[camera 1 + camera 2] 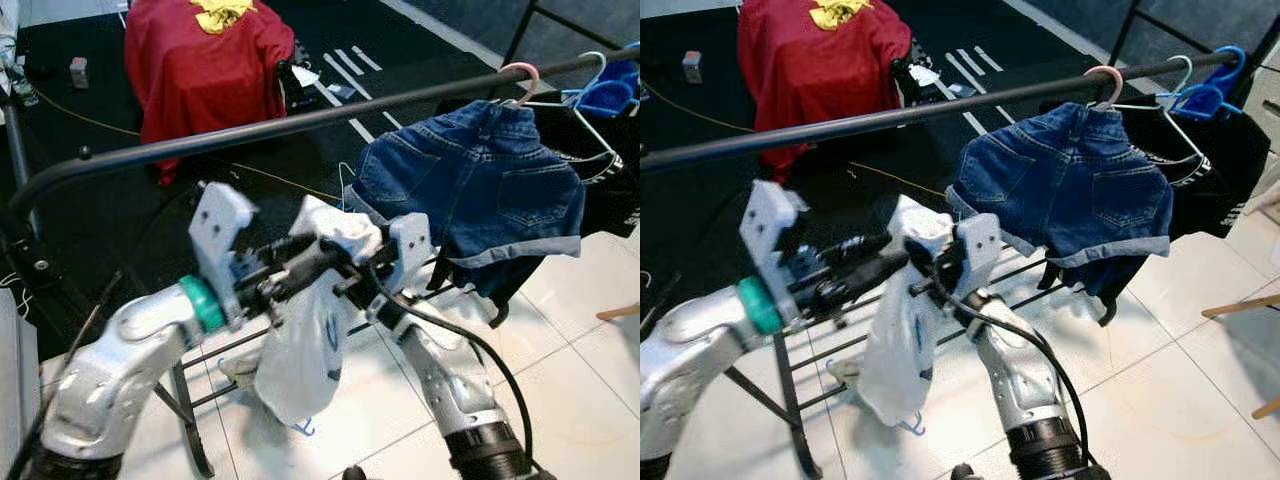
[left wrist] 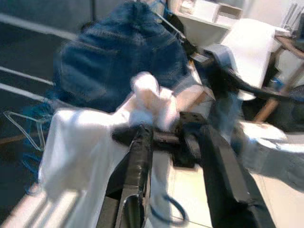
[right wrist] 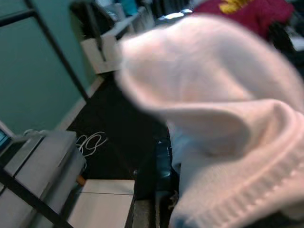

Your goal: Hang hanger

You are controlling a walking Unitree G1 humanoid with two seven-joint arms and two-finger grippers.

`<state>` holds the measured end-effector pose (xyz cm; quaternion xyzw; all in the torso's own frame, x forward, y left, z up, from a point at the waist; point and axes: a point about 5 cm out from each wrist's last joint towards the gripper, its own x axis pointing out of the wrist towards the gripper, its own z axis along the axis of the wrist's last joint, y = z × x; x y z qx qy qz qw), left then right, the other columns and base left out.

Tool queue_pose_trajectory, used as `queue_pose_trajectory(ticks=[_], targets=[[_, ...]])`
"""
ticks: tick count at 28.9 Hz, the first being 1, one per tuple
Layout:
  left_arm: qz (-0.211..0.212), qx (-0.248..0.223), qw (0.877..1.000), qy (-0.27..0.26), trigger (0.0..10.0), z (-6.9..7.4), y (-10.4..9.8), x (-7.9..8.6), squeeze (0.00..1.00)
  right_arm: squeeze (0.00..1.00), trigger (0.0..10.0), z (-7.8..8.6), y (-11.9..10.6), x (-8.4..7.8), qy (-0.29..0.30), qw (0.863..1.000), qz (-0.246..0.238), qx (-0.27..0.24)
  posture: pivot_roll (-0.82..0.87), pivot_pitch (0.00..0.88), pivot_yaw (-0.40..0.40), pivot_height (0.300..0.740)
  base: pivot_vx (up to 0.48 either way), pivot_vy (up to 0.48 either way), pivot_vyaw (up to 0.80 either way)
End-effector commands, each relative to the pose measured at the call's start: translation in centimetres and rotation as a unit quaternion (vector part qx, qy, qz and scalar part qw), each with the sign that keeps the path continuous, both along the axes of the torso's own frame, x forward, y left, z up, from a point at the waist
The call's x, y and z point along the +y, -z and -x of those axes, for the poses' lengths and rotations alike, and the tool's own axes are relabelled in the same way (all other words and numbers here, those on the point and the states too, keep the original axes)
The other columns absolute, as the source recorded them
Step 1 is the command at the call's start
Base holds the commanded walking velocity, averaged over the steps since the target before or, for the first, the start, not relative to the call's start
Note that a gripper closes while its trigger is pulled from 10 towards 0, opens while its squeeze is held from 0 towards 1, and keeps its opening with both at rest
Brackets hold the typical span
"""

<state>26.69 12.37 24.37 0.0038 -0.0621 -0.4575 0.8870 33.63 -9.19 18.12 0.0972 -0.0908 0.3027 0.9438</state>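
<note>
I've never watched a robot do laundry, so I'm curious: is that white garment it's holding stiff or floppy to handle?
Probably floppy: the white garment hangs limp below both grippers and bunches into soft folds where the left gripper and right gripper meet. It likely weighs little, since it drapes thinly. Its loose lower part would probably swing as it is lifted toward the rail.

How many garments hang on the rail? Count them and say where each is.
2 on the rail: denim shorts on a pink hanger, and a black garment behind them toward the right end. More may hang past the frame edge.
</note>
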Motion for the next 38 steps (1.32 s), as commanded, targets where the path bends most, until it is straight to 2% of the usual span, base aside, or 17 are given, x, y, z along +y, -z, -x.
queue_pose_trajectory(ticks=[1,4,6,7,10,12,18,19,22,26,27,38], targets=[[-0.004,0.012,0.999,0.031,10.0,0.9,0.4,0.0,0.00,0.00,0.0,-0.3,-0.2,-0.3,0.006,1.000,-0.020,0.010,-0.09,0.177,0.067,0.740,0.000,0.000,0.00],[0.003,0.032,0.999,0.019,10.0,0.8,1.0,0.5,0.00,0.00,0.0,-0.6,-0.5,-0.7,0.015,0.999,-0.042,0.024,-0.10,0.179,0.069,0.740,0.000,0.000,0.00],[-0.002,0.045,0.998,-0.036,10.0,-0.1,2.0,0.7,0.00,0.00,0.0,-0.9,-0.9,-1.0,0.019,0.998,-0.053,0.029,-0.10,0.182,0.072,0.740,0.000,0.000,0.00],[-0.002,0.045,0.998,-0.036,10.0,-0.1,2.0,0.7,0.00,0.00,0.0,-0.9,-0.9,-1.0,0.019,0.998,-0.053,0.029,-0.10,0.182,0.072,0.740,0.000,0.000,0.00],[-0.072,0.093,0.985,-0.130,10.0,-1.6,4.7,1.0,0.00,0.00,0.0,-1.4,-1.6,-1.0,0.014,0.998,-0.053,0.030,-0.10,0.185,0.070,0.740,0.000,0.000,0.00],[-0.090,0.117,0.975,-0.164,10.0,-2.1,5.8,0.8,0.00,0.00,0.0,-1.8,-2.3,-0.7,0.008,0.998,-0.048,0.026,-0.10,0.186,0.070,0.740,0.000,0.000,0.00],[-0.087,0.126,0.965,-0.213,10.0,-2.6,6.4,0.2,0.00,0.00,0.0,-2.5,-4.0,-0.3,0.010,0.999,-0.043,0.008,-0.11,0.189,0.068,0.740,0.000,0.000,0.00],[-0.080,0.131,0.960,-0.234,10.0,-2.9,6.5,0.3,0.00,0.00,0.0,-2.8,-4.6,-0.5,0.022,0.999,-0.048,0.007,-0.11,0.189,0.067,0.740,0.000,0.000,0.00],[-0.065,0.146,0.954,-0.255,10.0,-3.0,6.5,0.5,0.00,0.00,0.0,-3.6,-5.4,-0.8,0.055,0.997,-0.056,0.010,-0.11,0.193,0.067,0.740,0.000,0.000,0.00],[-0.058,0.143,0.956,-0.250,10.0,-2.8,6.3,0.2,0.00,0.00,0.0,-4.1,-5.7,-1.0,0.078,0.995,-0.063,0.017,-0.11,0.193,0.067,0.740,0.000,0.000,0.00],[-0.064,0.127,0.960,-0.242,10.0,-2.6,6.1,-0.3,1.00,0.00,0.0,-4.5,-5.8,-0.8,0.091,0.993,-0.071,0.023,-0.11,0.193,0.067,0.740,0.000,0.000,0.00],[-0.070,0.092,0.967,-0.226,10.0,-2.3,5.6,-3.0,1.00,0.00,0.0,-6.0,-6.5,0.6,0.113,0.989,-0.085,0.040,-0.10,0.193,0.056,0.740,0.000,0.000,0.00]])
